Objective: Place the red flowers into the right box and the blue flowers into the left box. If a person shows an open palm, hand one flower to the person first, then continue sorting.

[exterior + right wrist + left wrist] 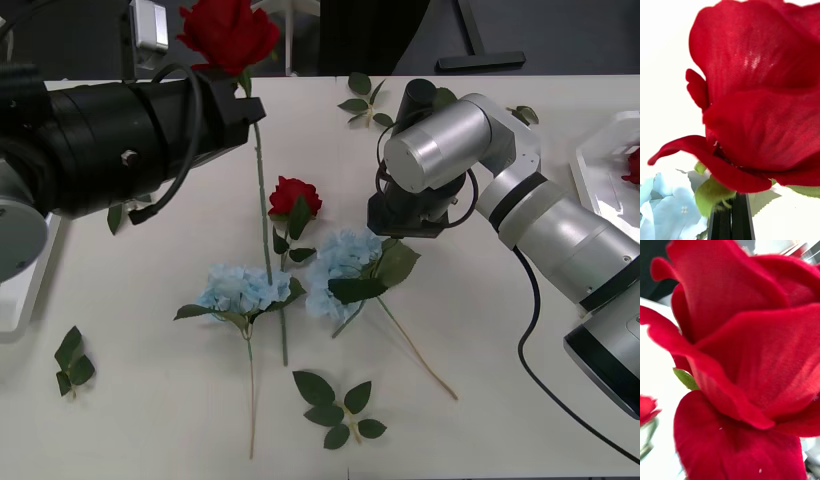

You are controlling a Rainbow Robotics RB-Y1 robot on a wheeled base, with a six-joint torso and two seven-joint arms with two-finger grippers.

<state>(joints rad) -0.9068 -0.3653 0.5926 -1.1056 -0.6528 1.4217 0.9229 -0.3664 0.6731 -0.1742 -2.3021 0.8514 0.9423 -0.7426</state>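
Observation:
My left gripper (250,105) is raised at the back left and shut on the stem of a red flower (228,35). That bloom (745,352) is close up in the left wrist view, and its stem hangs down to the table. My right gripper (400,222) points down at mid-table. Its black fingers (724,221) are shut just under another red flower (760,97), beside a blue flower (670,206). A third red flower (294,197) and two blue flowers (240,290) (340,265) lie on the table. The right box (600,160) holds a red flower (633,165). A corner of the left box (20,290) shows.
Loose green leaf sprigs lie at the front centre (335,405), front left (72,362), back centre (365,100) and back right (522,113). The right arm's cable (530,350) trails over the table on the right. The near left of the table is bare but for the leaf sprig.

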